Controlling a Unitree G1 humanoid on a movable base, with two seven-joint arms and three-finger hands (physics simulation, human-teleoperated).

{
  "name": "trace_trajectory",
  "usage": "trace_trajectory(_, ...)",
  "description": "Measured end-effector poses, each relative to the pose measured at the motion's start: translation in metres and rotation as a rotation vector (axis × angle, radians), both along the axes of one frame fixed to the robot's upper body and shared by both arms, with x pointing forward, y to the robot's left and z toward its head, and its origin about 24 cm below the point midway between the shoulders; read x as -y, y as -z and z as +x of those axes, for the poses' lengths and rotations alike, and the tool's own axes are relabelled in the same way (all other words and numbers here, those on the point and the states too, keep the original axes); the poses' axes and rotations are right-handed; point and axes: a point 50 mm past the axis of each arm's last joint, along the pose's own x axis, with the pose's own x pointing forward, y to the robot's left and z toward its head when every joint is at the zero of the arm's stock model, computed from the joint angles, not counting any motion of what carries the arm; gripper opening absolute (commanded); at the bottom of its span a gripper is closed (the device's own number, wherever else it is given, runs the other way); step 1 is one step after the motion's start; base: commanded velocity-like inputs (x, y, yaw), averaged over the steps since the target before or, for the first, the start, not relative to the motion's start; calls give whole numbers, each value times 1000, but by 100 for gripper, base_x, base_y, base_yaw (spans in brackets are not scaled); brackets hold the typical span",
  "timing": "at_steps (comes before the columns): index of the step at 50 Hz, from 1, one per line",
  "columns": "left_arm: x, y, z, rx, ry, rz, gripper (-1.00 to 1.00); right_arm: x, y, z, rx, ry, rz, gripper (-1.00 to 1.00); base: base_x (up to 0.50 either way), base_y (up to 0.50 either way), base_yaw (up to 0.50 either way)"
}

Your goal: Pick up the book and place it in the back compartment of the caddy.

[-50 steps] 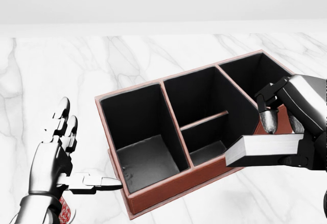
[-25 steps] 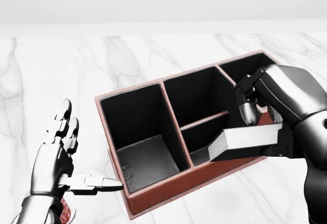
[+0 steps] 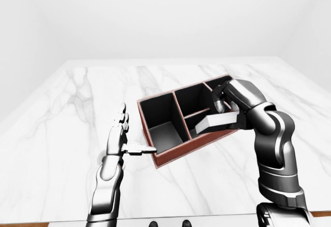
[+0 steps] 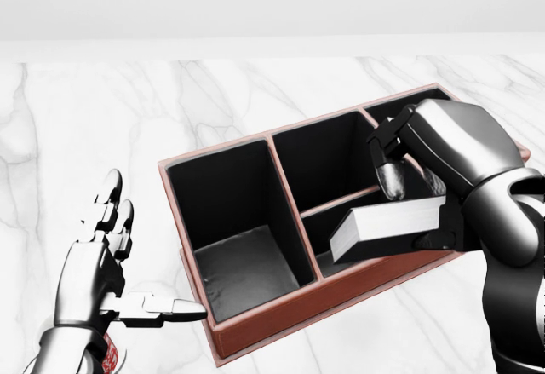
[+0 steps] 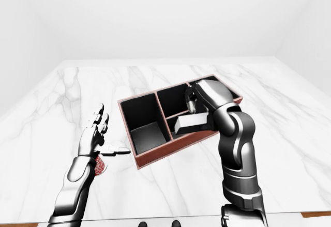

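Book (image 4: 387, 227), pale page edges showing, is clamped in the right hand (image 4: 426, 195): one finger on top, the others under and behind it. Over the last sec the hand carried it from approx 3 o'clock in the head view toward the middle, so it has gone from hanging at the right part of the caddy's front wall to sitting above the nearer middle slot. It now lies tilted, its free corner dipping toward the small lower-middle compartment, w/ the thin divider just above it in the picture. Whether it touches the divider or rim I cannot tell.

Caddy is a red-brown box w/ black insides, set at an angle on a white marble table (image 4: 85, 118). It has a big compartment at 9 o'clock, two split ones in the middle, and another at approx 1 o'clock, partly hidden by the robot's forearm.

Left hand (image 4: 106, 276) sits at 8 o'clock, fingers spread apart, holding nothing; one finger points at the caddy's lower-left corner, its tip just beside it. It has barely moved.

Judgement: carry is still under way and the release comes after it. Book looks to be over the nearer middle slot, so it prob. needs to go further toward 12 o'clock and stand more upright before letting go.
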Motion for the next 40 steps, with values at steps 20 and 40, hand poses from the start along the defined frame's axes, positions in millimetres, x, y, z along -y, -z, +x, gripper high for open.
trace_trajectory(20,0,1,0,-3,0,1,100,-6,4,11,0,-4,-1,-100,0,0,0)
trace_trajectory(40,0,0,0,-1,0,2,100,-11,9,25,20,-25,-18,-100,0,0,0)
